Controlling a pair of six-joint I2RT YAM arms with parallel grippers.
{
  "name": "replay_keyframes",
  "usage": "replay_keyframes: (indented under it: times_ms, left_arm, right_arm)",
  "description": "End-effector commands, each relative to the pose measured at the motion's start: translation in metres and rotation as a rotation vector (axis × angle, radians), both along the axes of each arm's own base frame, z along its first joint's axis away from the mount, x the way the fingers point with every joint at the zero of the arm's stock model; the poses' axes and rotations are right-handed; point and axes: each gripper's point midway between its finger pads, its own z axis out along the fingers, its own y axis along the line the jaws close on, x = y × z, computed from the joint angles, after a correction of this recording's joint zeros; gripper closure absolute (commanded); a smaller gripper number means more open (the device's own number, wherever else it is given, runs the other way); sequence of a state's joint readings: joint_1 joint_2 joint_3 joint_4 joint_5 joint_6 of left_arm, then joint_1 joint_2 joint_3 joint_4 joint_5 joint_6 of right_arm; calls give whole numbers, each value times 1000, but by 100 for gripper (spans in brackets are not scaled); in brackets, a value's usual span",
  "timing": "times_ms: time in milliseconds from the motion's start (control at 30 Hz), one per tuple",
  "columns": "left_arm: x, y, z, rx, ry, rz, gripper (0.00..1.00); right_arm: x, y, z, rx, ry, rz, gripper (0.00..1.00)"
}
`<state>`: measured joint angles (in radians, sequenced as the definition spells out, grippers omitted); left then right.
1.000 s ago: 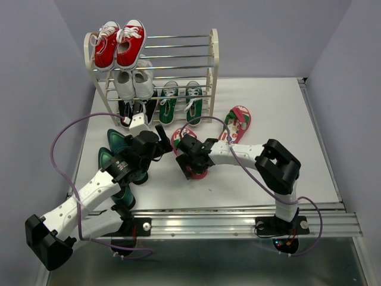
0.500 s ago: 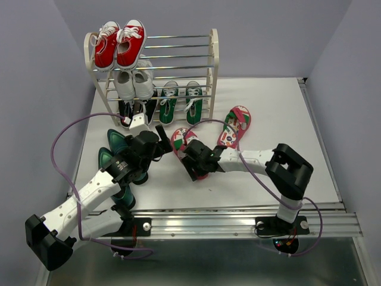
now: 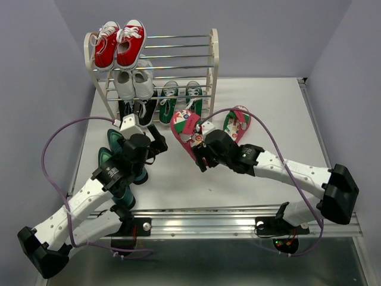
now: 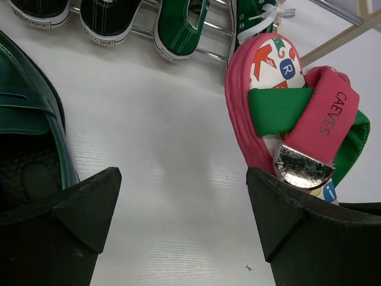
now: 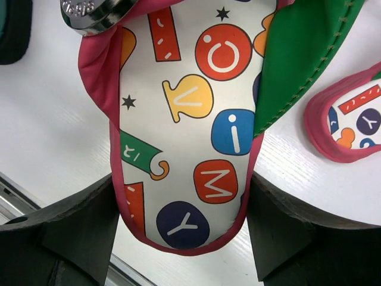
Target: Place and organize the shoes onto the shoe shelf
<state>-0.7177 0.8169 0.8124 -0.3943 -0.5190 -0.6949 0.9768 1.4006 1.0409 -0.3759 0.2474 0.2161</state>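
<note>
Pink flip-flop (image 5: 196,119): probably handling light, soft and bendy.
Right gripper (image 5: 181,223): is pinching its heel end across the sole; toe is reaching ahead toward shelf (image 3: 213,59).
Left gripper (image 4: 184,238): is hanging spread wide, empty.
Hold: sole edges are likely serving better than floppy strap (image 5: 303,47).

Bright, even light from above; soft, faint shadows on table (image 3: 268,101). Glare on metal buckle (image 4: 300,168). All 3 pics sharp & clear.

A pair of red sneakers (image 3: 119,44) with white laces is seen highest at the back left. White sneakers (image 3: 133,83) are set directly below, and black sneakers (image 3: 136,110) below those. A white worktop (image 3: 280,113) is enclosed by pale lilac walls (image 3: 268,36).
</note>
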Motion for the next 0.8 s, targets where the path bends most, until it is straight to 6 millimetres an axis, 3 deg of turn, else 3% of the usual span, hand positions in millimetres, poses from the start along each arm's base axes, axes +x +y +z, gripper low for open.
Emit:
replay_keyframes:
  times_ms: [0, 233, 300, 333, 367, 667, 700, 767]
  left_arm:
    - [2, 11, 26, -25, -67, 51, 1]
    - [0, 15, 23, -33, -71, 65, 1]
    - [-1, 16, 22, -32, -71, 65, 1]
    - [-2, 17, 22, -29, -71, 67, 1]
    - [-3, 18, 21, -27, -69, 69, 1]
    - [-12, 29, 16, -36, -71, 93, 1]
    - [-12, 29, 17, -43, -75, 91, 1]
    - [-14, 28, 17, -59, -77, 82, 1]
  right_arm:
    - [16, 17, 68, 149, -160, 19, 99]
    - [29, 28, 109, 241, -247, -1, 99]
    - [41, 34, 123, 267, -277, -48, 99]
    - [48, 38, 118, 250, -277, -67, 99]
    - [55, 44, 134, 274, -298, -80, 99]
    - [86, 76, 157, 325, -348, -137, 99]
    - [95, 77, 151, 306, -353, -174, 99]
    - [105, 82, 164, 325, -381, -210, 99]
